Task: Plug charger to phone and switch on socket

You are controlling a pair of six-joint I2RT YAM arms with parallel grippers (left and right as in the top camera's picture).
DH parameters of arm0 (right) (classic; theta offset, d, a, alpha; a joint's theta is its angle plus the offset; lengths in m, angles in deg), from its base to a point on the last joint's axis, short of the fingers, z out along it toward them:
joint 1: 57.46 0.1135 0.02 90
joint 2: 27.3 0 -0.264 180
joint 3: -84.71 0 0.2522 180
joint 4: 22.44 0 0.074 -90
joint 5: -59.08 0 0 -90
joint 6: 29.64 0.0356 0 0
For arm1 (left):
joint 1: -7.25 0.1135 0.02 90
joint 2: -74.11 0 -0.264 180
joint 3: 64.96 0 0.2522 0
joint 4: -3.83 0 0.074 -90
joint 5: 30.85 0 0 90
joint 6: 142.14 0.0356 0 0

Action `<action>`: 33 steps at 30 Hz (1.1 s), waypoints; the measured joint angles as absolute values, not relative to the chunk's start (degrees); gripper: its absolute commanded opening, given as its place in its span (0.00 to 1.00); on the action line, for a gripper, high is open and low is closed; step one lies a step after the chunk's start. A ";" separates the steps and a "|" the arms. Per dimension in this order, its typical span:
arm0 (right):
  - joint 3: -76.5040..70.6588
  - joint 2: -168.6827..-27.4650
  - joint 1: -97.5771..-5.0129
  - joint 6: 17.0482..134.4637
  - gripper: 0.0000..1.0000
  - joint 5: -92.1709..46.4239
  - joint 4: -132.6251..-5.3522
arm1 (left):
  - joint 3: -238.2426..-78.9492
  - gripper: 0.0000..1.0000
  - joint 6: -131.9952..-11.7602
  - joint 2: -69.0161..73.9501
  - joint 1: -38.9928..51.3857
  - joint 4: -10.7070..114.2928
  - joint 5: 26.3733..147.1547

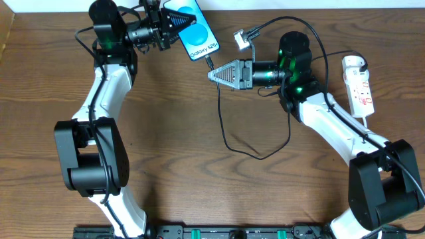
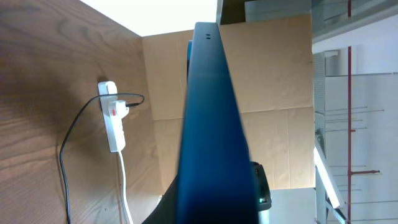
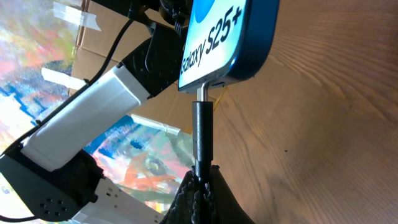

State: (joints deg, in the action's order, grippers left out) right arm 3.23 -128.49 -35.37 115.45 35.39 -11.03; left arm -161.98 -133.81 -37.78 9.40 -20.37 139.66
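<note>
Charger point(image 1: 222, 123): thin black cable, limp and light, no stiffness of its own except at the short rigid plug tip point(image 3: 200, 124). Best taken right there, on the moulded barrel just behind the metal, as now: pinched by the right gripper point(image 1: 212, 74), fingers pressed together on it, metal end at the port in the phone's lower edge with a sliver of silver showing, so probably not fully home. Calls for a straight push along the plug's axis; risks scraping or bending at the port if canted.

Phone point(image 1: 192, 30) near the far edge of the tabletop, left of its middle, clamped at its upper end by the left gripper point(image 1: 174, 25), seemingly lifted off the wood. Slim, rigid, glassy, likely slippery; apt to slide back in the pinch under the push, so wants firm bracing.

Socket point(image 1: 358, 86) by the right edge, toward the far right corner, white adapter point(image 1: 351, 64) plugged in at its far end, red switch marks along it. Looks light, likely to skid under a press on a rocker. Thick white cord point(image 2: 124, 186) trailing from it. Slack of the cable in a loop across the middle of the table, between phone and socket, in the likely path of the right arm; could snag and tug the plug out. Cardboard wall point(image 2: 273, 81) beyond the right edge.
</note>
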 measured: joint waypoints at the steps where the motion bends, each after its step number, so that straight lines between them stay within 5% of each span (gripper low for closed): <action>1: 3.23 -128.49 -35.37 115.47 0.01 35.36 -11.01 | -161.98 0.08 -133.81 -37.78 9.35 -20.37 139.57; 33: 3.23 -128.49 -36.27 117.85 0.01 33.97 -9.31 | -161.98 0.07 -133.31 -37.78 8.90 -20.37 138.63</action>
State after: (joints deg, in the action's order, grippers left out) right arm 3.23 -128.49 -36.27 117.85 33.97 -9.31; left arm -161.98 -133.31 -37.78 8.90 -20.37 138.63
